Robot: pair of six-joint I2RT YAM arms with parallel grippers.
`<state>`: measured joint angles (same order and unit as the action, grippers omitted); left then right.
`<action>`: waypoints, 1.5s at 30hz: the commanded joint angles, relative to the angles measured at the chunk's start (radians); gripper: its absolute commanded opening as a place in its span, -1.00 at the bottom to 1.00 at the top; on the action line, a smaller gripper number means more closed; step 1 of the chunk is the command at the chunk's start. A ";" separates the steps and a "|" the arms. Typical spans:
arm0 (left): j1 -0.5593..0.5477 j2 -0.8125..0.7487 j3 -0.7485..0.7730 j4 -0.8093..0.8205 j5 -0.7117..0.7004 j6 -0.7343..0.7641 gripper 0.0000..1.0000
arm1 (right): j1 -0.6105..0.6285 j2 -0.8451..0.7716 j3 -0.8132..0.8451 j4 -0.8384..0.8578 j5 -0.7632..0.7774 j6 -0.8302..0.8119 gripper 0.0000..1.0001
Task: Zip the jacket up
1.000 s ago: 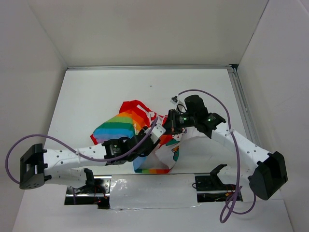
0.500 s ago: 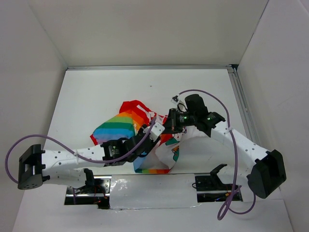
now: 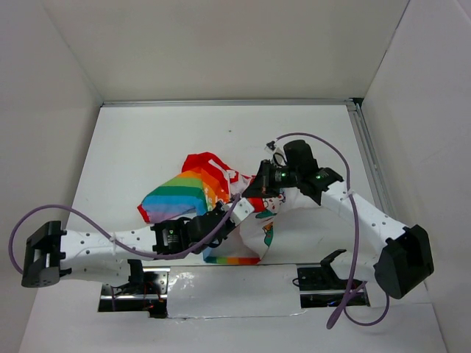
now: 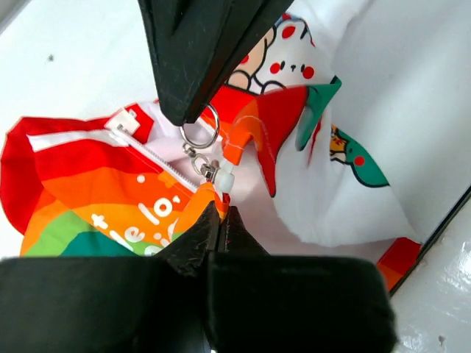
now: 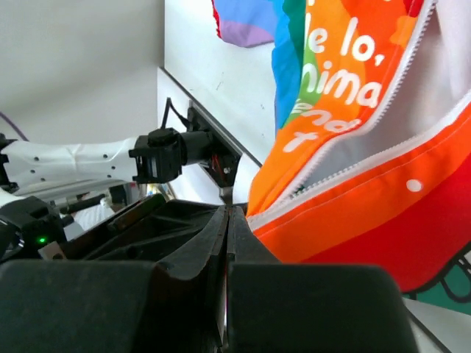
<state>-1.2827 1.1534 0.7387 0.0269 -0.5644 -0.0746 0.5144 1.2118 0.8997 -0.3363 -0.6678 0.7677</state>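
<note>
- Jacket [image 3: 180,193] lies bunched in the middle of the table [image 3: 147,140], rainbow sleeve to the left and the white cartoon panel towards the arms' bases; its front is not yet zipped
- What's just changed: the left gripper [image 4: 223,220] stood half open a moment ago and has now clamped right down, after pushing in closer to the other arm
- From its wrist view, those closed fingers look to be pinching the orange edge of the front, just below the slider and its white end piece
- Right gripper [image 4: 188,114] is clamped too, as it has been; its tip sits right at the ring pull [image 4: 200,137], but I can't make out whether it actually has the ring or only cloth beside it
- Zipper teeth [image 4: 158,157] run off to the left along the red panel, still apart from the other side
- To my eye this is the anchoring step done: with the bottom held by the left, the pull can be drawn along the teeth
- One worry: if that pinch has caught only loose cloth, the fabric may bunch rather than let the slider run
</note>
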 commanded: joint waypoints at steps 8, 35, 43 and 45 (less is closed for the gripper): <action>-0.038 -0.123 -0.025 0.140 -0.020 0.050 -1.00 | 0.045 -0.023 -0.025 0.059 0.270 -0.223 -1.00; -0.037 -0.245 -0.097 0.289 -0.003 0.095 -1.00 | 0.079 -0.371 -0.194 0.190 0.211 -0.263 0.07; -0.035 -0.294 -0.144 0.324 0.070 0.082 -1.00 | 0.070 -0.391 -0.263 0.296 0.019 -0.324 0.13; -0.035 -0.273 -0.144 0.326 0.069 0.084 -1.00 | 0.087 -0.373 -0.275 0.312 -0.012 -0.361 0.12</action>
<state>-1.3144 0.8795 0.5945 0.2611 -0.5167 0.0231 0.5865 0.8272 0.6292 -0.1219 -0.5842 0.4793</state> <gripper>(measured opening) 0.036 0.564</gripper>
